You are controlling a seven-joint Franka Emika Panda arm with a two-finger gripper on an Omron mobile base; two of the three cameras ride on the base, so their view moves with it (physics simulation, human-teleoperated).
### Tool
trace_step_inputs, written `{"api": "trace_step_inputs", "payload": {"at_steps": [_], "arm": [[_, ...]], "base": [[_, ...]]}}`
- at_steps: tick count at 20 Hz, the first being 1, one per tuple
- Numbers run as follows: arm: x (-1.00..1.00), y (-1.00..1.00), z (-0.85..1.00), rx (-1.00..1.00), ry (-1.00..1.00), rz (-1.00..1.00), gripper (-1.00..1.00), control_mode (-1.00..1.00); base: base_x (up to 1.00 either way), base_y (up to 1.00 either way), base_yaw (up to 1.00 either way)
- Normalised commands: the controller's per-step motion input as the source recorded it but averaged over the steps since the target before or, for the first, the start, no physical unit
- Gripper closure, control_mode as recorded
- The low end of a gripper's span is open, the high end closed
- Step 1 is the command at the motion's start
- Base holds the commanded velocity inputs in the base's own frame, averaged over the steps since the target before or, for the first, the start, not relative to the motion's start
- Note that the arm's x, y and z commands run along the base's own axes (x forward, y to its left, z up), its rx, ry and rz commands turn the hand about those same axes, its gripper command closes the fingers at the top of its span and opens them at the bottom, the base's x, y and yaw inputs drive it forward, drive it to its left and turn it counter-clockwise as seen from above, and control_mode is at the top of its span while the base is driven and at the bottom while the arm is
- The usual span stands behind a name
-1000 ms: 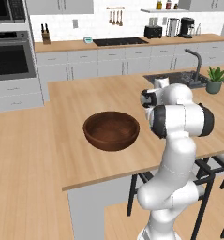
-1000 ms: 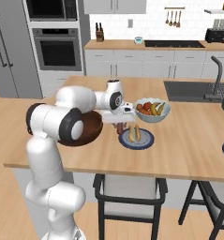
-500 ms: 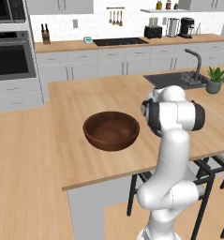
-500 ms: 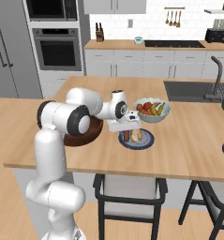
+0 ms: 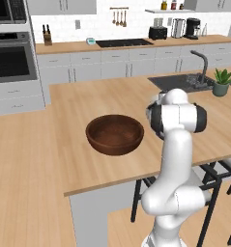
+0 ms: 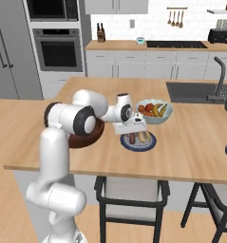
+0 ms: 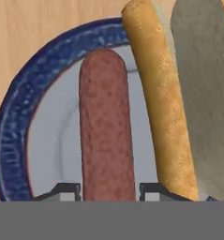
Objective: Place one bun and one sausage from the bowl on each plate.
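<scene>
One sausage (image 7: 107, 126) lies beside a bun (image 7: 179, 93) on your plate (image 7: 19, 122).
Your gripper (image 7: 108, 190) is open, with the sausage between its fingertips.

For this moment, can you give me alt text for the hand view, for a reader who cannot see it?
A reddish-brown sausage runs lengthwise between the two dark fingertips of the gripper, over a blue-rimmed plate on a wooden counter. A golden bun lies alongside the sausage on the plate.
</scene>
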Motion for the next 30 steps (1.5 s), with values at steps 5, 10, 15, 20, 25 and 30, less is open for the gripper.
{"api": "trace_step_inputs", "payload": {"at_steps": [5, 10, 15, 20, 25, 30], "arm": [[0.0, -0.16, 0.44, 0.09, -0.14, -0.02, -1.0, -1.0], [-0.46, 0.0, 0.77, 0.12, -0.54, -0.07, -1.0, -1.0], [-0.99, -0.01, 1.0, 0.06, -0.74, -0.08, -1.0, -1.0], [-1.0, -0.02, 1.0, 0.01, -0.7, -0.09, -1.0, -1.0], [-0.88, 0.2, 1.0, 0.0, -0.59, -0.09, -1.0, -1.0], [-0.79, 0.57, 1.0, -0.01, -0.48, -0.1, -1.0, -1.0]], "base": [[0.0, 0.0, 0.0], [0.0, 0.0, 0.0], [0.0, 0.0, 0.0], [0.0, 0.0, 0.0], [0.0, 0.0, 0.0], [0.0, 0.0, 0.0]]}}
